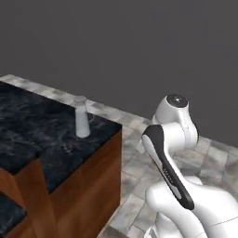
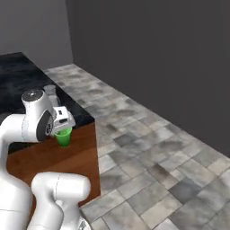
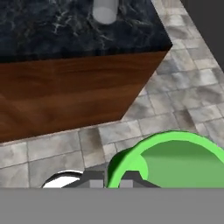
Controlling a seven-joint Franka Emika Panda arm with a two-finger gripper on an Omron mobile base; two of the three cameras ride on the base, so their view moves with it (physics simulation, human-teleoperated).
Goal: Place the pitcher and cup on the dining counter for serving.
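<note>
Carrying the cup (image 3: 175,162) clamped by its rim in my closed tool (image 3: 111,179), I am seeing the table (image 3: 65,30), with the pitcher (image 3: 105,9) on it, lying ahead toward the frame's upper left.

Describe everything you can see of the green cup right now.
The small bright green tapered cup is plain, glossy like plastic and has no handle. It hangs upright in the air, held at its rim by the shut hand, in front of the wood side panel of the black marbled stone dining counter, above the slab's level. In the hand view its open round mouth looks empty.
</note>
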